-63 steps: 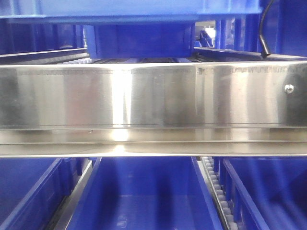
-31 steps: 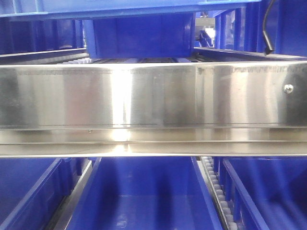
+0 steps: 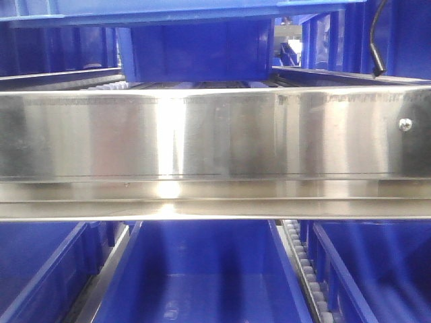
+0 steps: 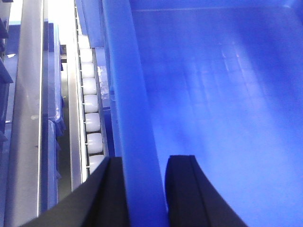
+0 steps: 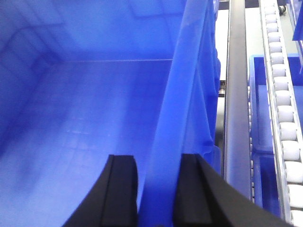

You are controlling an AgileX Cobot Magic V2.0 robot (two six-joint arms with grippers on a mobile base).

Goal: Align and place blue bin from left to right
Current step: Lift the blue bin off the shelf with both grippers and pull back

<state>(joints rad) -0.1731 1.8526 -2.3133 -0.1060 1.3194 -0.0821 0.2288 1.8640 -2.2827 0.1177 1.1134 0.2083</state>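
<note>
blue bin: the blue bin (image 5: 85, 104) is held between both arms, up by the roller lanes. in the front view only its paler rim shows, as a strip along the very top edge, above the steel rail (image 3: 215, 134). can't tell if its base touches anything.
left gripper: the left gripper (image 4: 147, 160) straddles the bin's left wall. its black fingers (image 4: 182, 189) are clamped on that wall, one inside the bin and one outside.
right gripper: same deal on the other side. the right gripper (image 5: 156, 158) is clenched on the bin's right wall, with one finger on each face of it.
rollers: white rollers (image 4: 90, 104) run in a track just outside the left wall. another row shows in the right wrist view, past a dark rail.
steel rail details: wide and shiny, it crosses the whole front view, with a screw (image 3: 405, 124) near its right end.
darker crate: a darker crate (image 3: 195, 50) sits behind the rail, under the bin's rim.
lower crates: the lower crates (image 3: 202, 269) sit side by side below the rail, open tops showing.
cable: a black cable (image 3: 377, 40) hangs at top right.
</note>
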